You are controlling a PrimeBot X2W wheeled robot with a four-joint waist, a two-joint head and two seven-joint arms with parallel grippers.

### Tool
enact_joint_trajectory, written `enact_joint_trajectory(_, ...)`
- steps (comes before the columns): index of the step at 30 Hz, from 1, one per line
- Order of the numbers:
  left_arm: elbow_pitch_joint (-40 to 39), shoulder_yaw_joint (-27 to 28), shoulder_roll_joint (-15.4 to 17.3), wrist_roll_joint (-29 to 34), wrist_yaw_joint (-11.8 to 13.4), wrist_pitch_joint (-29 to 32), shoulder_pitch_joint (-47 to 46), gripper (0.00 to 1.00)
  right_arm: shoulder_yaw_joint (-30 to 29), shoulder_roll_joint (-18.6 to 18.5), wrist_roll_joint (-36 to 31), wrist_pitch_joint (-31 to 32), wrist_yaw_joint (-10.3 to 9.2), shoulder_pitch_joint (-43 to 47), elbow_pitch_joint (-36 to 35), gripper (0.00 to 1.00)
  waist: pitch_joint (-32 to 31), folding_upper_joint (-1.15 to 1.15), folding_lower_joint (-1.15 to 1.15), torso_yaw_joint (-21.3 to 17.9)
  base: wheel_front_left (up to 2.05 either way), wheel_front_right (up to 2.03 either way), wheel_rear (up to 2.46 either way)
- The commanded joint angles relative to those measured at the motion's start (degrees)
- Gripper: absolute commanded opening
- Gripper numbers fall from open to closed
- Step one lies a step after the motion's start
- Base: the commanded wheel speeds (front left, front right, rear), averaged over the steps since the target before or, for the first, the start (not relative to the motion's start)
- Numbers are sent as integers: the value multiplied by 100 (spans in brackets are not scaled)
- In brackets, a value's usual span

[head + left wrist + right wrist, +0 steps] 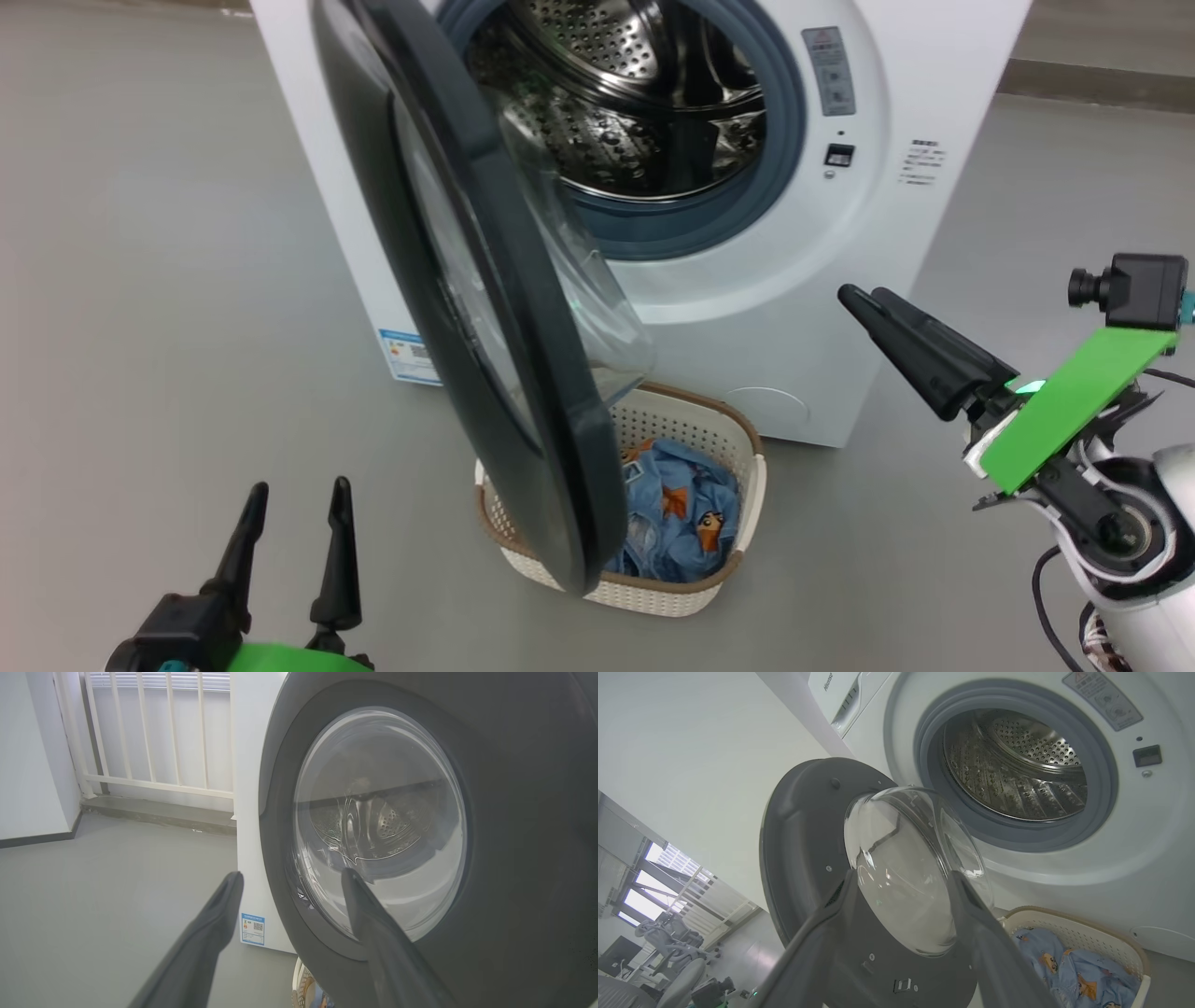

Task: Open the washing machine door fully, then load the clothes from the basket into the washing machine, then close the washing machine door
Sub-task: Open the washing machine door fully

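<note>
Looking down at the washer, I see its door swung out from the hinge on the washer's left side as I face it. The door stands nearly edge-on to my head camera, with its glass bowl bulging toward the washer's front. The mouth is uncovered: a grey-blue gasket rings the drum, and the perforated steel shows bare wherever I can see into it.

The basket sits on the floor just in front of the washer, below the mouth. The door's lower edge hangs over the basket's left end and hides it from the head camera; I cannot tell whether they touch. In the basket lie the clothes, a crumpled heap of light blue fabric with small orange figures, sitting lower than the brown rim.

My left gripper is well out from the washer's left corner, on the outer side of the door. Its fingers are apart and hold nothing, and in its wrist view they point at the door's outer face. My right gripper hovers off the washer's right front, raised and aimed toward the mouth. Its wrist view shows the fingers spread wide with nothing between them, clear of the door.
</note>
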Motion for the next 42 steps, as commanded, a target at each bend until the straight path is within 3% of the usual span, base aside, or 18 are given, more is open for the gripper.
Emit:
enact_joint_trajectory(1,-207,202,70,44,-26,-36,-80,100,277,-218,-371,-528,44,54,-209,100,-28,0,0,-283,0,0,0)
enact_joint_trajectory(12,-325,366,70,24,-27,-36,41,100,1175,-924,-1220,-3069,44,277,1,100,-70,0,0,-965,0,0,0)
enact_joint_trajectory(17,-386,418,70,-11,-12,-36,98,100,1235,-1119,-1550,-3699,44,459,454,100,-73,0,0,-1139,0,0,0)
enact_joint_trajectory(23,-446,461,70,-20,0,-36,135,100,1068,-1011,-1992,-3917,44,721,810,100,-52,0,0,-1262,0,0,0)
enact_joint_trajectory(34,-523,537,70,-30,8,-36,160,100,13,-290,-3183,-3936,44,1367,954,100,-36,0,0,-1400,0,0,0)
enact_joint_trajectory(42,-505,491,70,-52,27,-36,171,100,-275,-71,-3875,-3936,44,1573,1142,100,-89,0,0,-1420,0,0,0)
